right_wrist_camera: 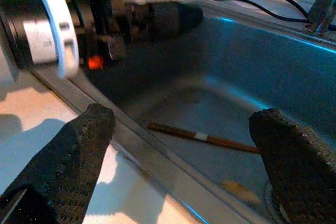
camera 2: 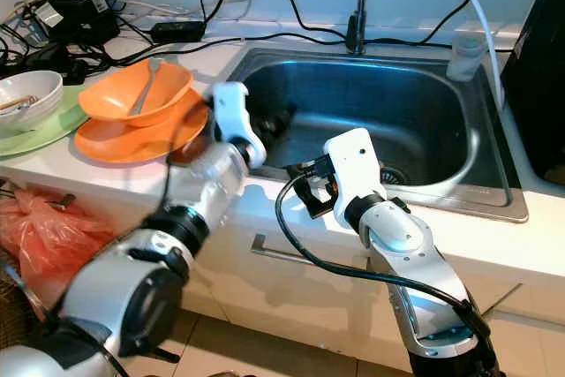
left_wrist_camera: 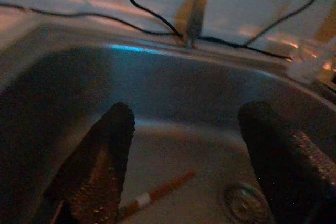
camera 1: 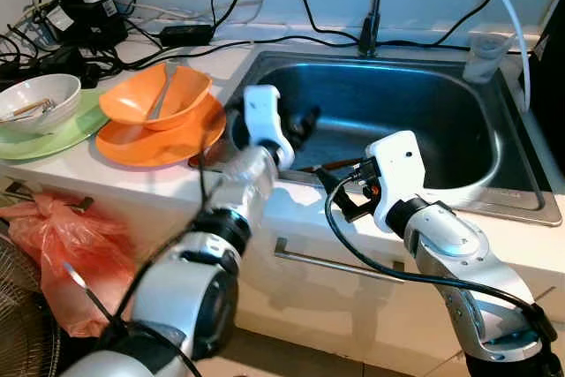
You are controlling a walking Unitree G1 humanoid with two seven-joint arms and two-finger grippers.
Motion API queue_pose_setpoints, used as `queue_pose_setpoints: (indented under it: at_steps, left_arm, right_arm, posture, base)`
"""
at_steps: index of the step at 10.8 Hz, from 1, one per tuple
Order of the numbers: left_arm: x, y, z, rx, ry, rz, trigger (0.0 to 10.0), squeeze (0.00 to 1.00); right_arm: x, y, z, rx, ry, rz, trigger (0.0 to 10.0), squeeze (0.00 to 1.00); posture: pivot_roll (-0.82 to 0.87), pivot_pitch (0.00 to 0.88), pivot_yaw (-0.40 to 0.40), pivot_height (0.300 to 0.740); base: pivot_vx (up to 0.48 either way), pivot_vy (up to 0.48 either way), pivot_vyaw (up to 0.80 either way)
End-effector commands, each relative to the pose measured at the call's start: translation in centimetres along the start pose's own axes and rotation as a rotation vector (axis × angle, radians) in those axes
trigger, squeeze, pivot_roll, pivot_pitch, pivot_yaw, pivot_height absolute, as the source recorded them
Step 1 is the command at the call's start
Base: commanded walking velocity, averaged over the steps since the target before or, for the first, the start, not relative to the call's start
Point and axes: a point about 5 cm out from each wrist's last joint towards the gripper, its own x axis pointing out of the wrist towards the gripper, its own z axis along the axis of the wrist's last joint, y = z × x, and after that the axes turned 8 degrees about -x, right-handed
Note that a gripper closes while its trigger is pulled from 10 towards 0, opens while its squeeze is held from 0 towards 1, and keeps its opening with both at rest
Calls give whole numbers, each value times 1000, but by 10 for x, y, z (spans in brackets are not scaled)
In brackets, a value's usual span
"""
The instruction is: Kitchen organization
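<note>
Now | left tool [left_wrist_camera: 184, 166] open above sink [camera 1: 459, 143] | right tool [right_wrist_camera: 184, 166] open at sink's front rim

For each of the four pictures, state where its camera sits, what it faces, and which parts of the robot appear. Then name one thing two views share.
Left eye view: on the head, facing down at the sink; both silver arms show.
Right eye view: beside it, same scene; orange bowl at left.
Left wrist view: on the left wrist, facing into the basin; left gripper open.
Right wrist view: on the right wrist, at the sink's front edge; right gripper open.
Shared: both wrist views show the chopstick lying in the basin.
</note>
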Motion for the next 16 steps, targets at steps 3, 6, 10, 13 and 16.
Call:
queue_pose_setpoints:
  at_steps: [3, 6, 10, 13, 16]
  left_arm:
    - [-1, 20, 40, 111, -134, 87, 10000, 1000]
    - [-11, 46, 71, 217, -239, 214, 10000, 1000]
    - [-28, 79, 102, 293, -285, 358, 10000, 0]
    - [-39, 109, 113, 352, -199, 478, 10000, 0]
    - [-41, 117, 112, 409, -109, 496, 10000, 0]
  right_arm:
    - [6, 4, 1, 4, -11, 37, 10000, 0]
    - [9, 5, 3, 12, -34, 43, 10000, 0]
    - [13, 5, 8, 29, -68, 42, 10000, 0]
    - [13, 8, 7, 34, -72, 51, 10000, 0]
    - [13, 11, 7, 41, -76, 57, 10000, 0]
  posture:
    - [-85, 0, 93, 740]
    - [-62, 0, 85, 740]
    - [-41, 0, 77, 740]
    - [-35, 0, 80, 740]
    - [-34, 0, 82, 740]
  base:
    - [0, 0, 0]
    - [0, 0, 0]
    - [0, 0, 0]
    - [0, 0, 0]
    - [0, 0, 0]
